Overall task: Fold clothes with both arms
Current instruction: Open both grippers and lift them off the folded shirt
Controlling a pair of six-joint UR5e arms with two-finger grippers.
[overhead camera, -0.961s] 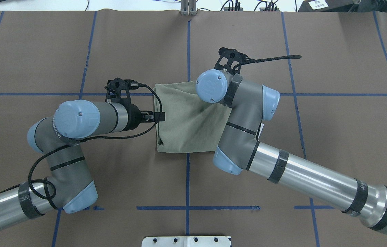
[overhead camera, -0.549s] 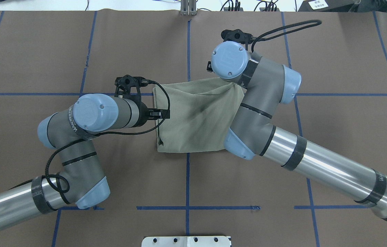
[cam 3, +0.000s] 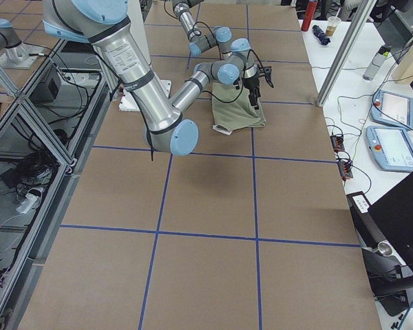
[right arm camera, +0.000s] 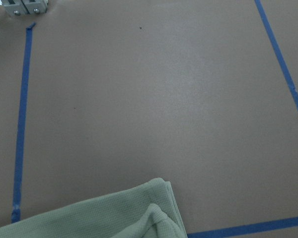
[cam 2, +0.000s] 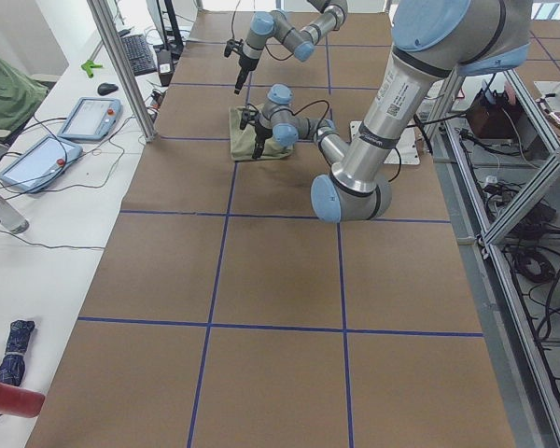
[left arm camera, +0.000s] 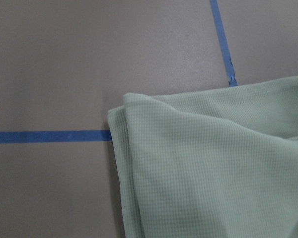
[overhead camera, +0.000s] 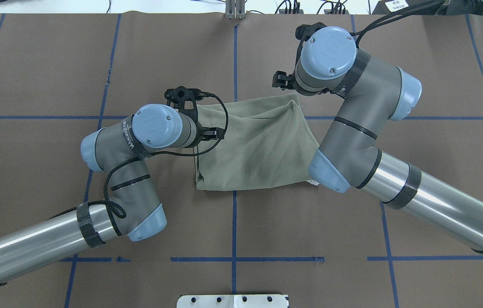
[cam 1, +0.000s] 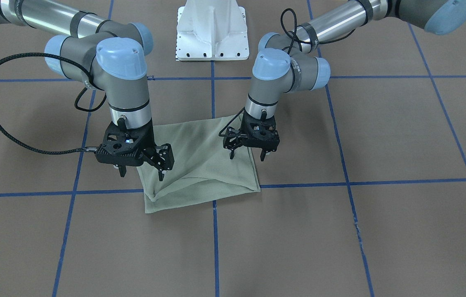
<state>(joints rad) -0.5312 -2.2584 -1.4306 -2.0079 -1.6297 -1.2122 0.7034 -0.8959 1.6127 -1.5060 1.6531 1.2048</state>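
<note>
Sage-green knit shirt point(cam 1: 204, 165), folded, long axis left–right on surface point(cam 1: 340, 227) | left hand point(cam 1: 247, 159): apart, empty, above left end | right hand point(cam 1: 141, 177): apart, empty, higher over right end

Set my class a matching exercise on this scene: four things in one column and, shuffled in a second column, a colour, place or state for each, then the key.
Things
1. shirt
2. left gripper
3. right gripper
4. tape lines

Descriptions
a. blue, forming a grid
b. jaws open, over the shirt's side on the front-facing view's left
c. sage green, folded
d. jaws open, over the shirt's side on the front-facing view's right

Pairs: 1-c, 2-d, 3-b, 4-a
</note>
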